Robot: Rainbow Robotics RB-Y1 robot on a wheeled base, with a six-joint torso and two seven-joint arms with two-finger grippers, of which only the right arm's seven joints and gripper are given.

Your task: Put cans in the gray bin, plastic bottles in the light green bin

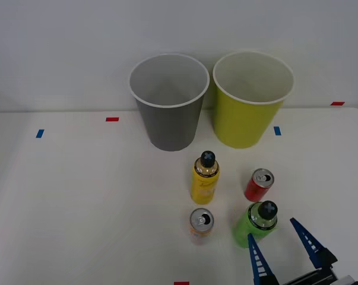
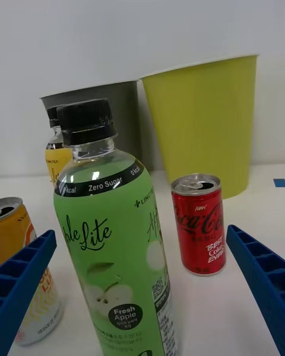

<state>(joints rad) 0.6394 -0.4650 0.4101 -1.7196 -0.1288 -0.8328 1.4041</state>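
At worktop's near edge | my pincer [image 1: 282,249] released, facing green bottle [image 2: 119,243] | centre it between fingers, avoid red can [image 2: 199,224].

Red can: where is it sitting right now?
In the front view, the red can stands upright on the table's right half, in front of the light green bin, just behind the green bottle and right of the yellow bottle.

Front view high, looking down over table [image 1: 78,208]; wrist view low, close behind green bottle [image 2: 116,243]; both share bins.
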